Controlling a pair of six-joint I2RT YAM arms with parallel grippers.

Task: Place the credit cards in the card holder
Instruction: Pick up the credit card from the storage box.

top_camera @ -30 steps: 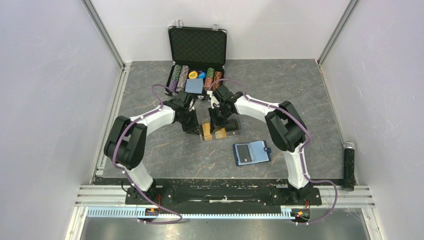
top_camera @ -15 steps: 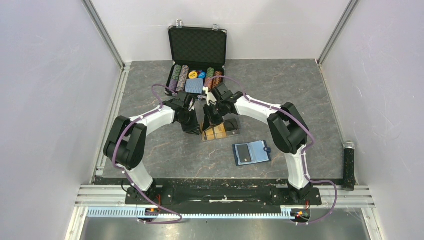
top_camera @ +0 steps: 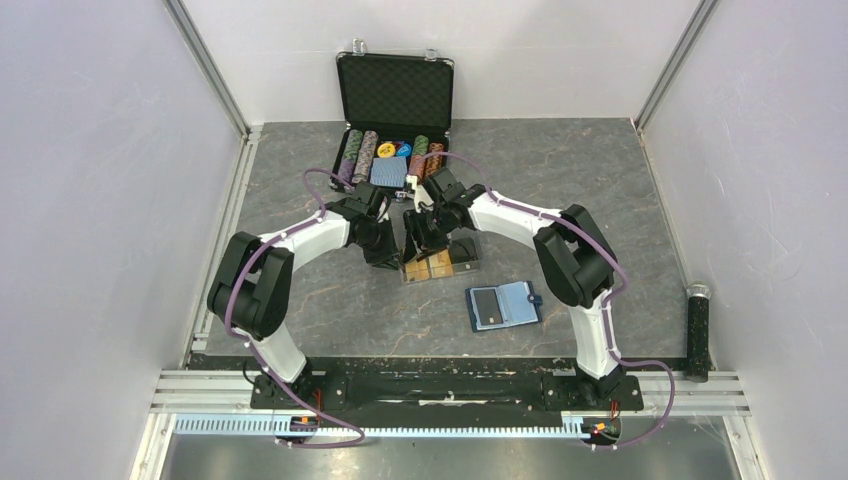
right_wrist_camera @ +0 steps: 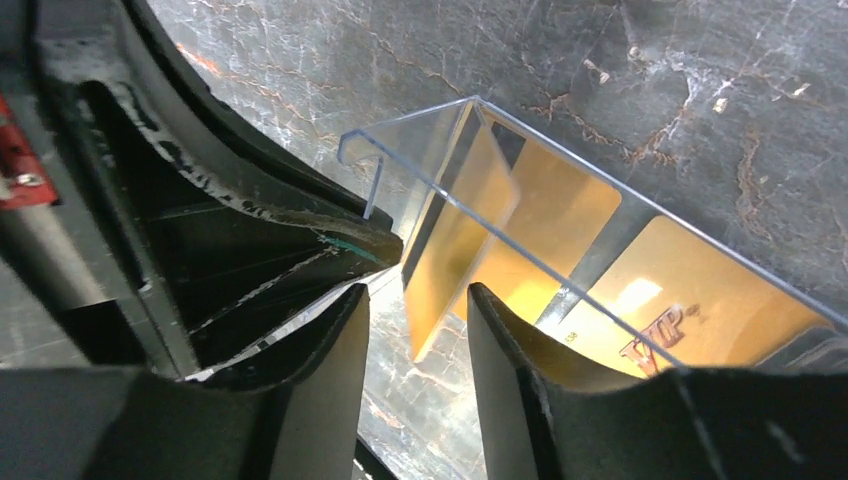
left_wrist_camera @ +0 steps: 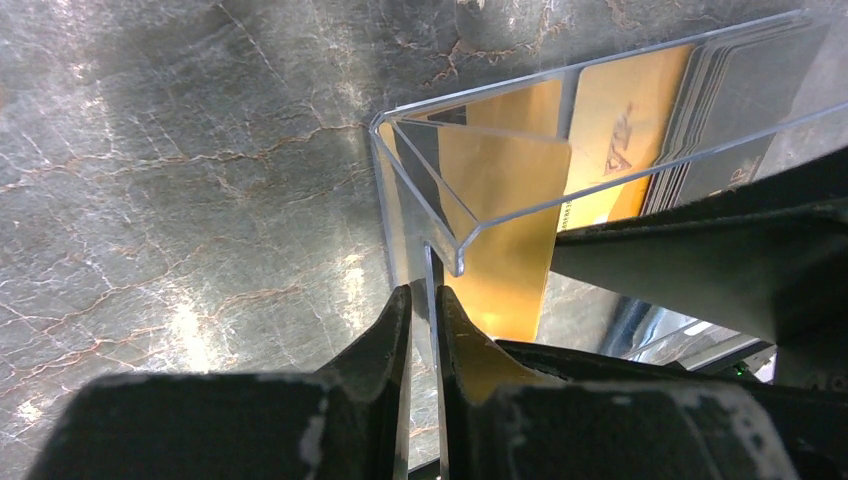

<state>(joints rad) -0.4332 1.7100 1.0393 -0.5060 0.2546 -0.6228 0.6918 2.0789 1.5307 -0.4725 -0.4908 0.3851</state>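
Under both wrists in the overhead view, the clear tray is partly covered, so its contents are hard to count. Up close, the left gripper is clamped on the tray's thin transparent wall. Glossy gold credit cards sit inside, one tilted and seemingly loose between the parted fingers of the right gripper. Dark grey ones are cut off at the frame edge. The navy card holder lies open, well apart. Since a second ago the right wrist has shifted leftward.
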